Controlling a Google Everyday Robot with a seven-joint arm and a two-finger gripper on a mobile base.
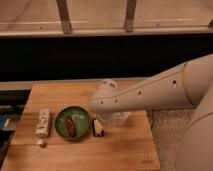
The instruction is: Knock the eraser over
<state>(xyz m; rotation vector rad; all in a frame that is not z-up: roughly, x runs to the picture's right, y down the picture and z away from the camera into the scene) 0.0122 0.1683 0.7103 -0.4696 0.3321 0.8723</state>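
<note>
The eraser (97, 128) is a small black block with a pale stripe. It stands on the wooden table (125, 150), just right of the green bowl (71, 121). My arm reaches in from the right, and its pale wrist hangs over the table's middle. My gripper (113, 117) is below the wrist, with a fingertip over part of the eraser, and partly hidden by the arm. A clear pale shape, perhaps a cup, blends with the gripper there.
The green bowl holds a reddish-brown item (72, 127). A white bottle (42, 123) lies at the table's left, with a tiny whitish lump (40, 143) in front of it. A dark wall and a rail run behind the table. Gravel floor lies to the right.
</note>
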